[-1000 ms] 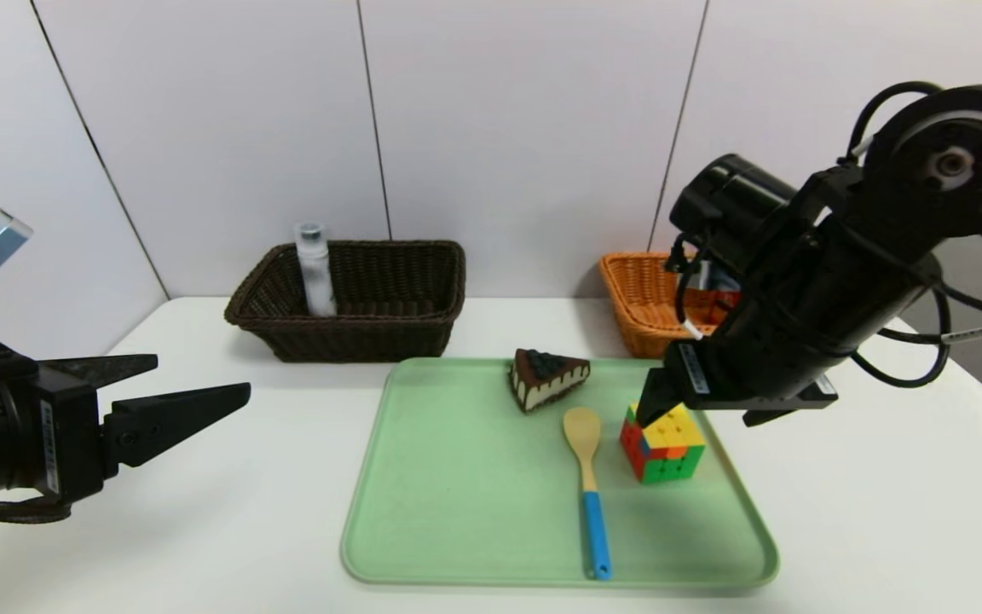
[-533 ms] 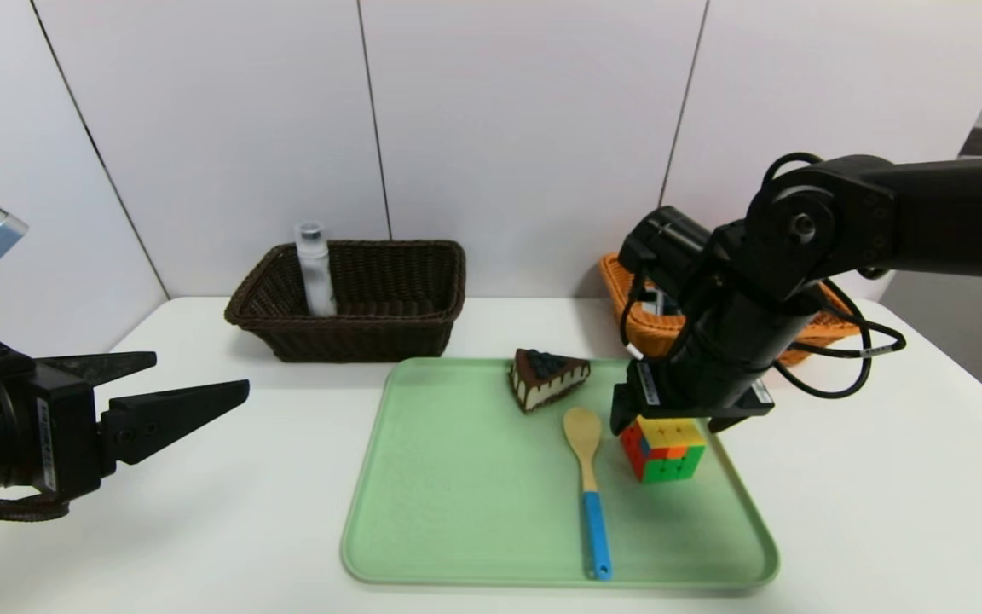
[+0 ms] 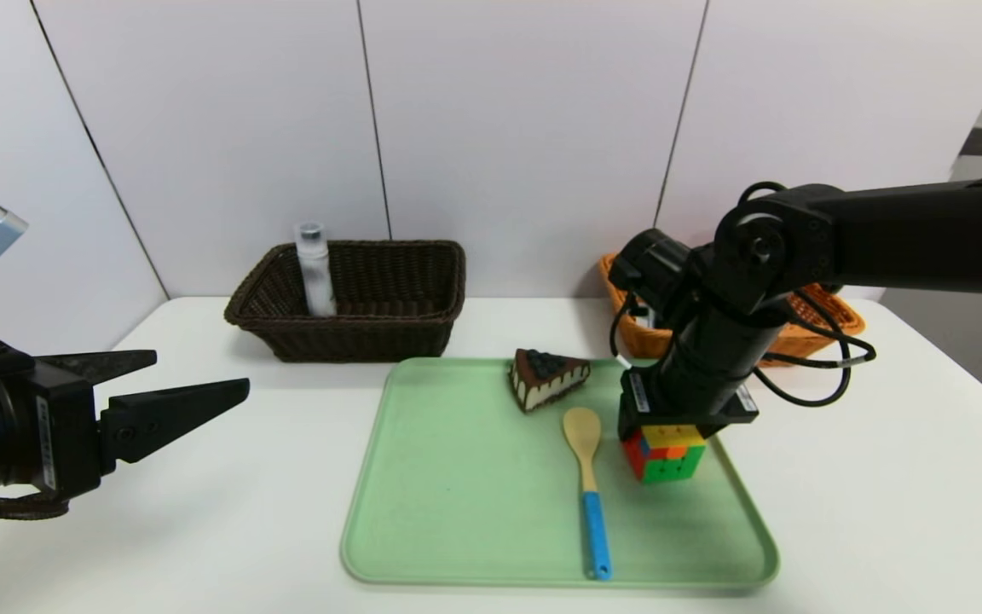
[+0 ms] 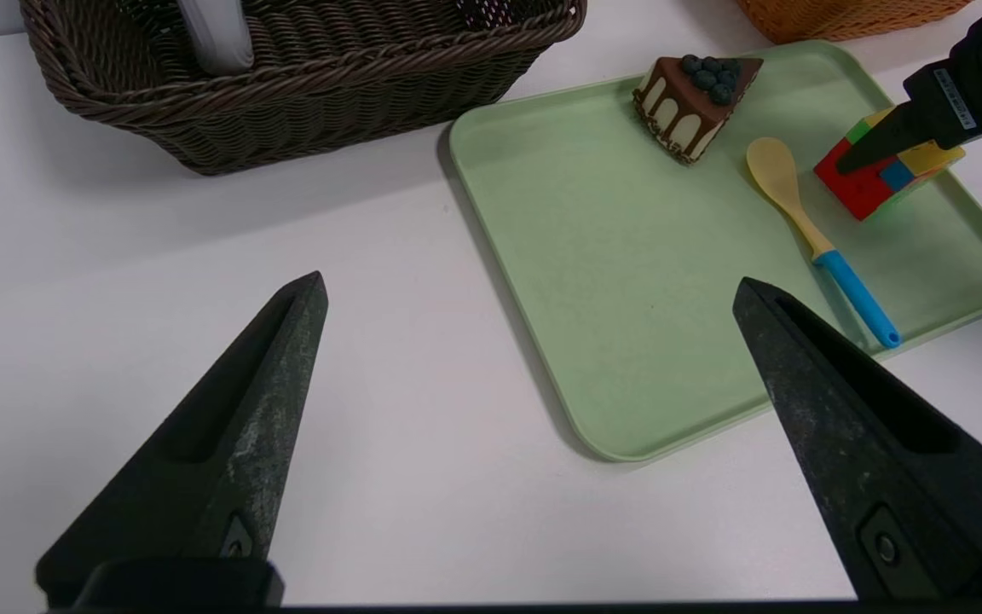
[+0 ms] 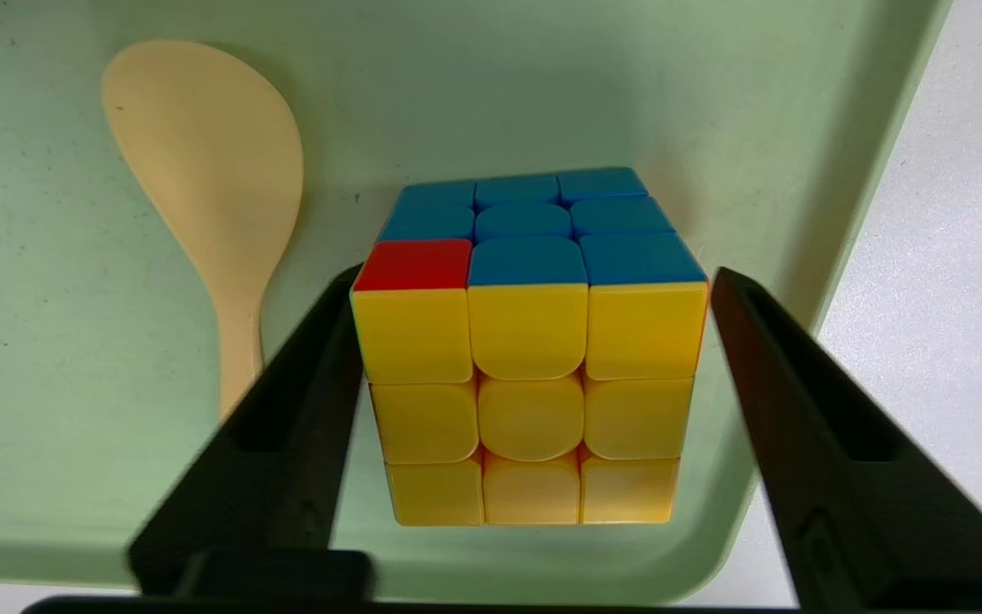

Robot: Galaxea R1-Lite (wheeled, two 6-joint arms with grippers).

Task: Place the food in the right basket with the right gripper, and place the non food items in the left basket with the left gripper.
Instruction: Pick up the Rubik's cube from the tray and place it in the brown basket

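White table (image 3: 201,546) against pale wall panels; left to right: left gripper (image 3: 171,401) parked low over the table's left side, jaws wide open and empty, pointing toward the tray; dark wicker basket (image 3: 346,337) at the back left with a white bottle (image 3: 314,269) standing inside against its left wall; green tray (image 3: 457,503) centre, holding a cake slice (image 3: 546,377) at its far edge, a wooden spoon with blue handle (image 3: 586,477) lying lengthwise, and a puzzle cube (image 5: 529,358) near the tray's right rim; right gripper (image 5: 534,401) sits down over the cube, jaws open and straddling it, left finger looks touching or nearly so, right finger a gap away; orange basket (image 3: 832,315) back right, mostly hidden behind the right arm.

Risks, as judgement: cube is non-food, so a right-gripper grasp sends it to the wrong basket, or at least uses the wrong arm; the cake is the only food visible and sits untouched; uneven finger gaps mean closing may shove the cube sideways toward the rim or twist it; cube faces are smooth, so a shallow pinch could slip on lift; spoon bowl lies just beside the left finger and could get nudged.
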